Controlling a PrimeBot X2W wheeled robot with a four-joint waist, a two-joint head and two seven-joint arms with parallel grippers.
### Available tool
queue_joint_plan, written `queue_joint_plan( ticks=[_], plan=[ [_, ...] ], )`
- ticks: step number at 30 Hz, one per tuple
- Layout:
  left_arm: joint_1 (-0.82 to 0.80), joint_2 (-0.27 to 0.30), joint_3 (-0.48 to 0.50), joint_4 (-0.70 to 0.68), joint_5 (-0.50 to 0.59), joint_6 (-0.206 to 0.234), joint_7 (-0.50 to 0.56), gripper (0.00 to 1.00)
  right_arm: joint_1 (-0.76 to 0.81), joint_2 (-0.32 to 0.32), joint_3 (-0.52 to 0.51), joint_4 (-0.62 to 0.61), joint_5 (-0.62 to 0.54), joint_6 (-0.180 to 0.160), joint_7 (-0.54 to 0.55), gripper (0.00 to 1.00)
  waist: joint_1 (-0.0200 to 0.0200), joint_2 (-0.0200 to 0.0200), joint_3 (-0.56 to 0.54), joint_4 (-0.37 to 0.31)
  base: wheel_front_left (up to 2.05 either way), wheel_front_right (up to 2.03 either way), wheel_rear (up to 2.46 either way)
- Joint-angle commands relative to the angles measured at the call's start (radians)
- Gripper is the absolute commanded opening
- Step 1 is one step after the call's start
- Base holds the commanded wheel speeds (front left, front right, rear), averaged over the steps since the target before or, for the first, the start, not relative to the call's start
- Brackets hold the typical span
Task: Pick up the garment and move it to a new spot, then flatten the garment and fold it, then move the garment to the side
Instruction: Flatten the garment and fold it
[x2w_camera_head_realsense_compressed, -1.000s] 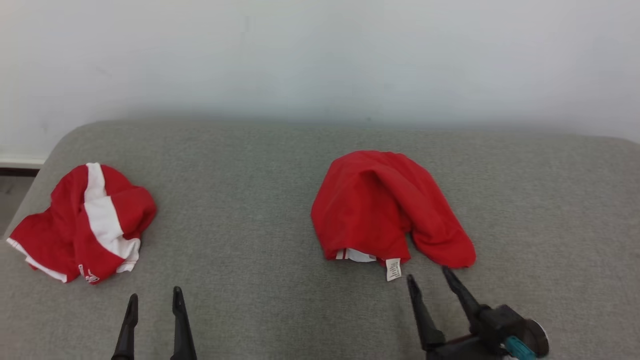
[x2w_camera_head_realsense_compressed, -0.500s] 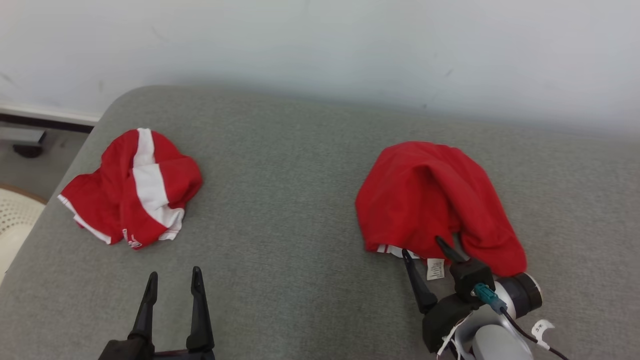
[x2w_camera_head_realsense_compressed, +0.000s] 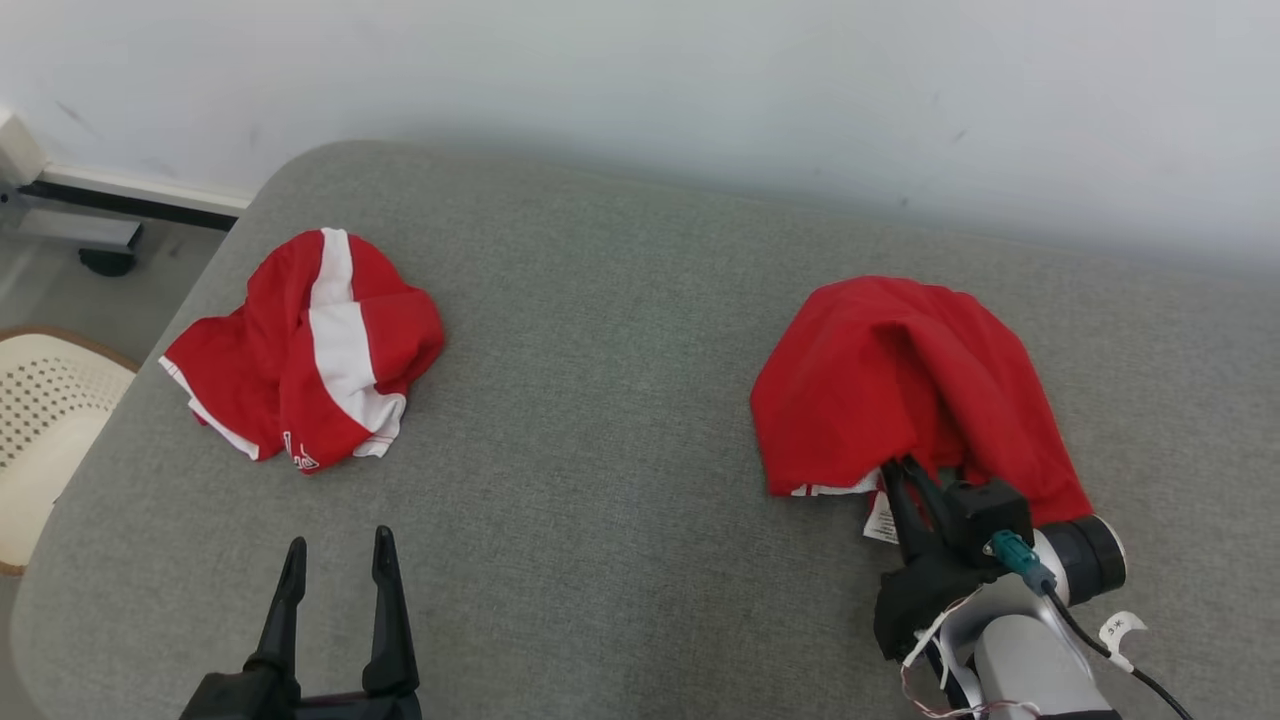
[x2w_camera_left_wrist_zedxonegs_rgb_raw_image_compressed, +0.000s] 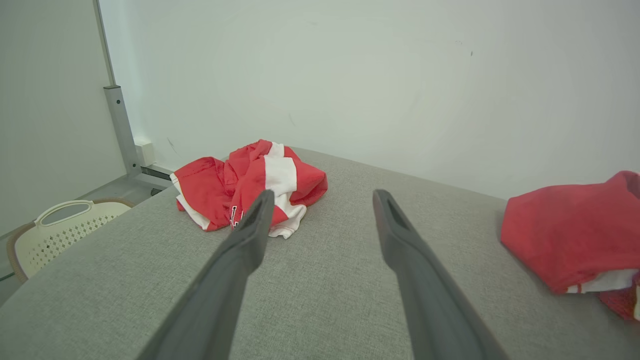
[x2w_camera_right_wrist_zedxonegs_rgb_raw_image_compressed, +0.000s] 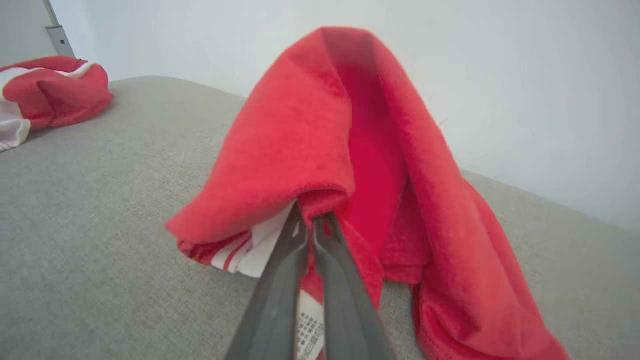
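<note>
Head view: right gripper (x2w_camera_head_realsense_compressed: 898, 468) has gone from jaws spread, just short of the hem, to jaws pressed together at the near edge of the red garment (x2w_camera_head_realsense_compressed: 890, 370), right by the care label (x2w_camera_head_realsense_compressed: 880, 520). The frame has shifted too, so that's the camera turning, not the cloth moving. The garment is bunched in a heap on the right of the grey cushion (x2w_camera_head_realsense_compressed: 600, 450), not lifted yet. Left gripper (x2w_camera_head_realsense_compressed: 339, 540) hangs low at the near edge with jaws spread as before, holding nothing. The striped garment (x2w_camera_head_realsense_compressed: 310, 350) is far left, well apart.

Left wrist view: fingers wide apart over bare cushion, striped garment beyond them, basket (x2w_camera_left_wrist_zedxonegs_rgb_raw_image_compressed: 55, 230) off the cushion's end.

Right wrist view: fingertips meet under the rolled red hem, white trim just to one side, label below. Looks like a pinch on the hem fold, though I can't tell how many layers are caught.

Read: grasp just made, so the pick-up step is live. Next is lift and carry; a thin edge grip could slip.
</note>
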Motion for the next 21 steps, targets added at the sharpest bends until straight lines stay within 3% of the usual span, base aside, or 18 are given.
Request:
queue_joint_plan(
  ticks=[1,11,21],
  plan=[
    [0.011,0.000,0.004,0.002,-0.009,-0.002,-0.003,1.00,0.022,0.002,0.013,-0.022,0.013,0.003,-0.001,0.00,-0.0001,-0.0001,-0.013,-0.017,0.00,0.00,0.00],
    [0.041,0.000,0.022,0.000,-0.021,-0.002,-0.003,1.00,0.161,-0.039,0.102,-0.322,0.106,0.003,-0.001,0.00,-0.0001,-0.0001,-0.061,-0.130,0.00,0.00,0.00],
    [0.051,0.000,0.017,-0.001,-0.037,0.006,-0.003,1.00,0.443,-0.047,0.042,-0.546,0.173,0.003,-0.001,0.00,-0.0001,-0.0001,-0.063,-0.211,0.00,0.00,0.00]
  ],
)
